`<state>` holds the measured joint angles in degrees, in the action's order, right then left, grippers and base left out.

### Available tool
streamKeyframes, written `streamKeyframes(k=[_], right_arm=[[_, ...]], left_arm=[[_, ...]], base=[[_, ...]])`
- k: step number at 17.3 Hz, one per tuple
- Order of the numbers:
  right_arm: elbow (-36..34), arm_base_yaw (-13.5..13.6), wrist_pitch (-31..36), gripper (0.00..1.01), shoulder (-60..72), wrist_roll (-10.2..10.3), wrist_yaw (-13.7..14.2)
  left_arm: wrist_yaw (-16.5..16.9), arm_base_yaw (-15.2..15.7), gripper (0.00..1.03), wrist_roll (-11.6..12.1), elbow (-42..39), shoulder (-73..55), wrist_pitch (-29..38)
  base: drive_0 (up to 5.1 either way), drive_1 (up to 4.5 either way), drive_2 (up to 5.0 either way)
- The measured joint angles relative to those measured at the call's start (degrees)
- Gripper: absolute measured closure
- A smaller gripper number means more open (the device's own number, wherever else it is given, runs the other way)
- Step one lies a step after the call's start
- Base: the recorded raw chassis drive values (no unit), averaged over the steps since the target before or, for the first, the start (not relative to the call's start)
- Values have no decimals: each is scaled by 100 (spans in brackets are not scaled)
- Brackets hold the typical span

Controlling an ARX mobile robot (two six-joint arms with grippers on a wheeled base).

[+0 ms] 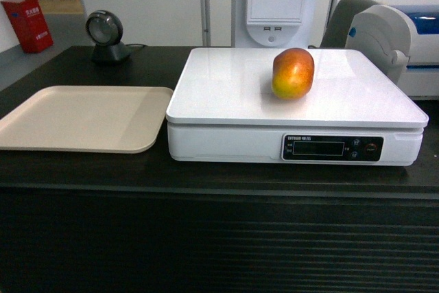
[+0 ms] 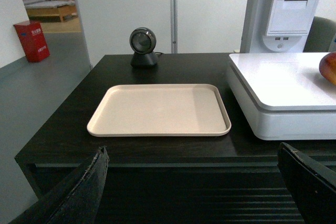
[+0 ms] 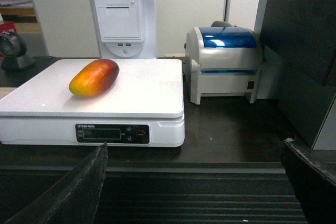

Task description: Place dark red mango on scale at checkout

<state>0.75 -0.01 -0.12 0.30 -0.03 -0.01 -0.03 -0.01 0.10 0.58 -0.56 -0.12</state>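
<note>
With both end effectors spread wide and empty, the dark red mango [image 1: 293,73] rests unsupported on the scale [image 1: 226,94], apparently for weighing, atop the counter [image 1: 82,169].

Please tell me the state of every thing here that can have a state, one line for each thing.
dark red mango: lying on its side on the scale platform, not held.
scale: loaded with the mango; display dark, no digits readable.
beige tray: empty, flat on the checkout, left of the scale.
left claw: open, empty, in front of the counter.
right claw: open, empty, in front of the counter.
</note>
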Motion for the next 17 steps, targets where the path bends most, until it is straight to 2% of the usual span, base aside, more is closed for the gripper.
streamKeyframes(k=[17], right_arm=[[0, 0, -13, 3, 0, -2, 0]], left_arm=[[-2, 0, 5, -4, 0, 0, -9]], base=[[0, 0, 0]])
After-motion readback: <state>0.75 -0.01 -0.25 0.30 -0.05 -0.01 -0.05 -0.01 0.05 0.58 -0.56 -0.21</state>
